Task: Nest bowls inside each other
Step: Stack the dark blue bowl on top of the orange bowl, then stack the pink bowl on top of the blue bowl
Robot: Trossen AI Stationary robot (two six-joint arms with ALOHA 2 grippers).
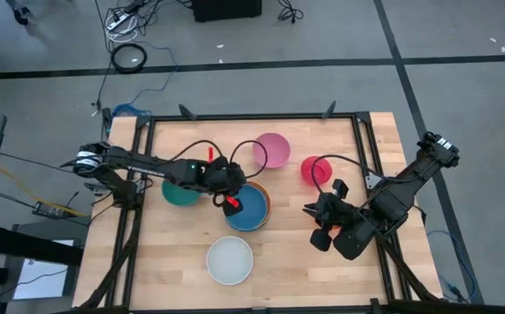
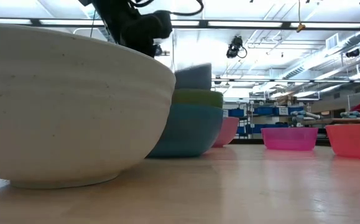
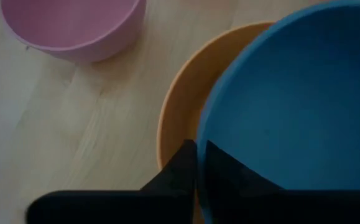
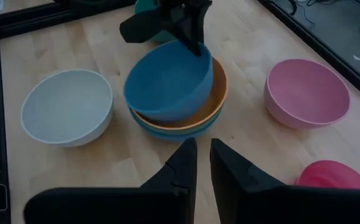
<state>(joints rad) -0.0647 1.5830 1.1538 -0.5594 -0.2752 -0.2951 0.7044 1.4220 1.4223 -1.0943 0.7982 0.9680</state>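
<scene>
A blue bowl sits tilted in an orange bowl, which is nested in another blue bowl at mid table. My left gripper reaches in from the table's left and is shut on the top bowl's rim. A pink bowl and a magenta-red bowl stand farther back, a white bowl stands near the front edge, and a teal bowl lies partly under my left arm. My right gripper hangs shut and holding nothing right of the stack. My left gripper pinches the top blue bowl's rim on the bowl's left side, one finger inside the bowl and one outside. The fingers slant down from above and from the table's left. The bowl is tilted, held side up, its lower part resting in the orange bowl.
Black frame rails run along the table's edges. Bare wood lies between the stack and the magenta-red bowl, and at the front right.
</scene>
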